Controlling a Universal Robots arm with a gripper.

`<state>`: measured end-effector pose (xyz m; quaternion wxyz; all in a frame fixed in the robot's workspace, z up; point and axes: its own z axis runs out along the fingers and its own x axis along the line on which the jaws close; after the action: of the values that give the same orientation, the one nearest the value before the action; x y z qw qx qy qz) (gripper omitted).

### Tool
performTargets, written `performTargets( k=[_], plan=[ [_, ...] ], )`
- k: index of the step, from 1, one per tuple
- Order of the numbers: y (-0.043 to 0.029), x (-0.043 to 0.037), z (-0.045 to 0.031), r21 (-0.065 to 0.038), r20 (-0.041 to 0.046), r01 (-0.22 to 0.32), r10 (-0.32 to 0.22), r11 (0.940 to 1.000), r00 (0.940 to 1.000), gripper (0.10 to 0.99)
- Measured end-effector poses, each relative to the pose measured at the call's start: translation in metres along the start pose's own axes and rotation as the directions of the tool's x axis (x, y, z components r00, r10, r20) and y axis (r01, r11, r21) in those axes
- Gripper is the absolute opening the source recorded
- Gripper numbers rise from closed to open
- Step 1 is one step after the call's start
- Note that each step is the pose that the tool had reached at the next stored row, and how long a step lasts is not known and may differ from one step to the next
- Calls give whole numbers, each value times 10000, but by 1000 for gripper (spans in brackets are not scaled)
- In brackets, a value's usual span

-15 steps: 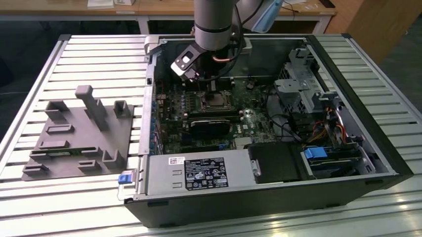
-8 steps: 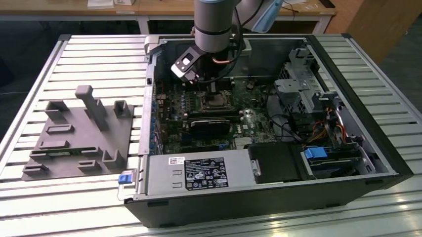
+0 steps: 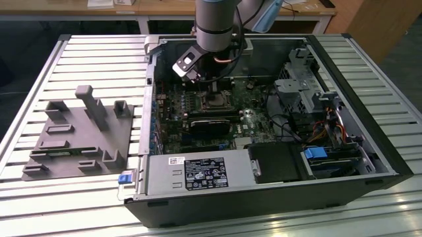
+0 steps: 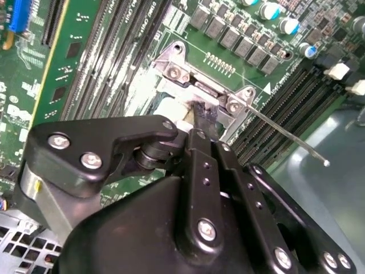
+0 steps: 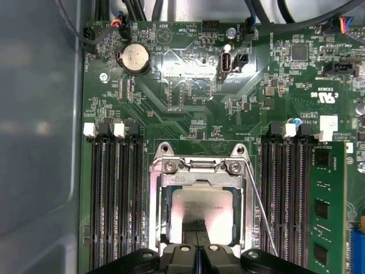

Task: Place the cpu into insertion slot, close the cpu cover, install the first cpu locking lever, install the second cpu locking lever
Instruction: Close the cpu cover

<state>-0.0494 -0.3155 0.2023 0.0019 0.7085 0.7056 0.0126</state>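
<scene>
Cpu within cpu cover window — memory slots flanking both sides.

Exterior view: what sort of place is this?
Probably a robotics lab test bench: an opened computer case lies on a slatted metal table, a grey fixture plate sits beside it, and wooden desks stand behind.

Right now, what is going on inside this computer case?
The arm reaches down into the open case. Its claw, fingers together, is down at the cpu. The cpu already sits on the board, and the cover appears to lie down around it. One thin lever sticks up beside it, not latched.
</scene>
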Motion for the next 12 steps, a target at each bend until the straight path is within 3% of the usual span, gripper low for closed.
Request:
performTargets(
  k=[4, 12],
  plan=[
    [9, 0, -30, 2, 3, -3, 3, 10000, 10000, 106],
    [108, 0, -29, 7, 4, -8, 8, 10000, 10000, 106]
  ],
)
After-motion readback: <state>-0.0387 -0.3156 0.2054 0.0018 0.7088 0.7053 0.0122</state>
